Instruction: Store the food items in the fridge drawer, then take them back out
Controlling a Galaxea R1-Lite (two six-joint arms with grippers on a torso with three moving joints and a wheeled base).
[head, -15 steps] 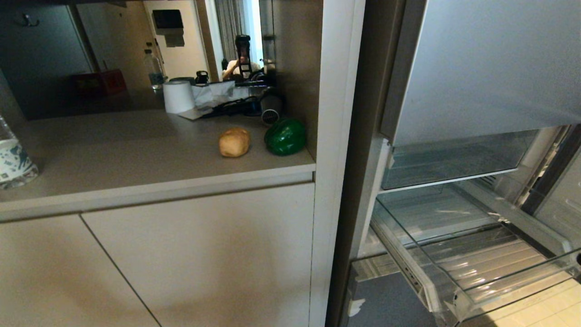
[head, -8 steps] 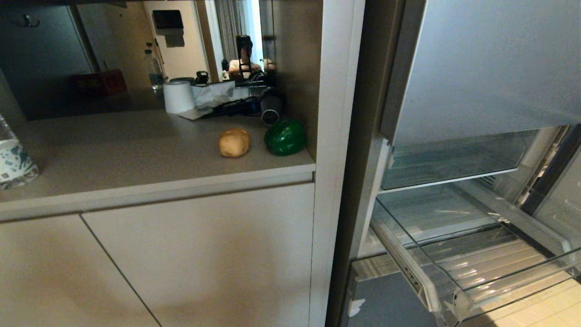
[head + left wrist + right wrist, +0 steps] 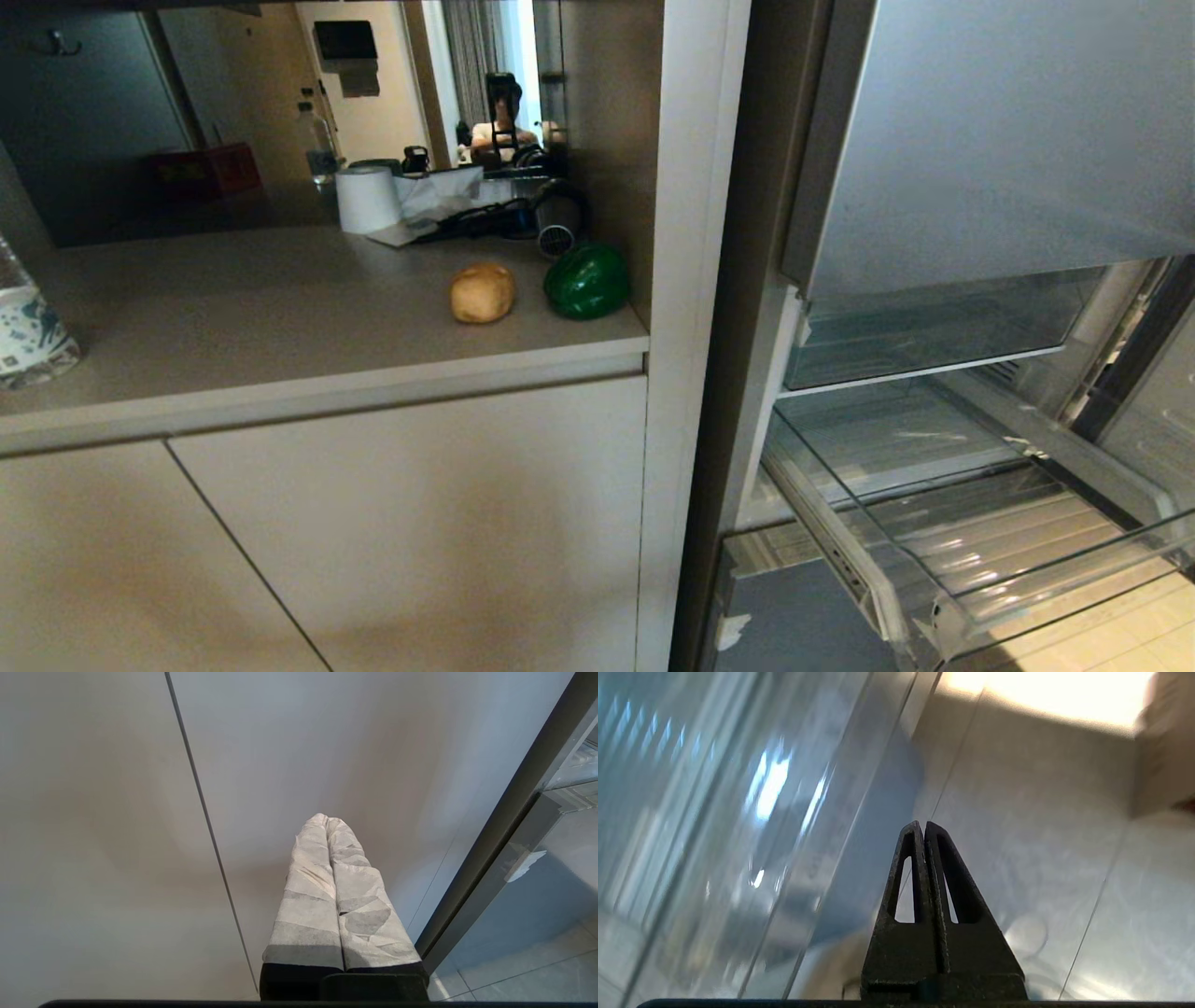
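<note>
Green bell pepper point(image 3: 586, 280) and the tan potato-like lump point(image 3: 482, 292) sit side by side near the right end of the tabletop point(image 3: 233, 317), close but apart. The fridge drawer point(image 3: 971, 551) stands pulled out, its clear ribbed bin holding nothing. Right gripper point(image 3: 923, 828) hangs beside the clear bin wall above the tiled floor point(image 3: 1041, 826), fingers pressed together, gripping nothing. Left gripper point(image 3: 327, 820), paper-wrapped fingers closed and empty, points at the cabinet door point(image 3: 303, 742).
</note>
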